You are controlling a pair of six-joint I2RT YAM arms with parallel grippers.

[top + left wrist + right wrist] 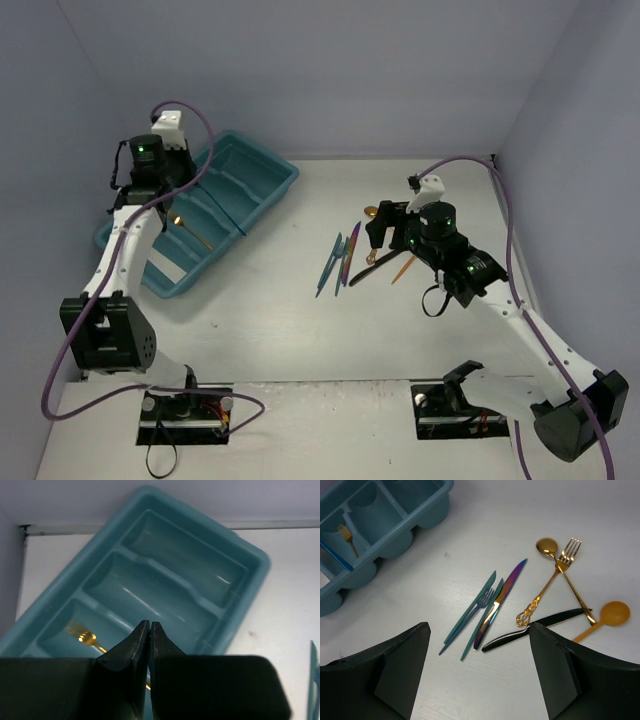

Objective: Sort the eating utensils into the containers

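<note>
White tabletop (470, 530): utensils (495, 600) lie beneath the released right pincer (479, 630); clenched left pincer (150, 630) hovers above tray (250, 565).

1. Your left gripper (150, 626) has its jaws pressed together, and its fingers (125, 655) touch along their inner edges.
2. Your left arm (120, 255) rises from its base and reaches forward. The gripper points mostly forward, tilted slightly downward.
3. Your right gripper (479, 630) is spread wide, with one dark finger at each lower corner of its wrist view.
4. Your right arm (530, 330) stretches forward and inward, and its gripper is tilted downward.
</note>
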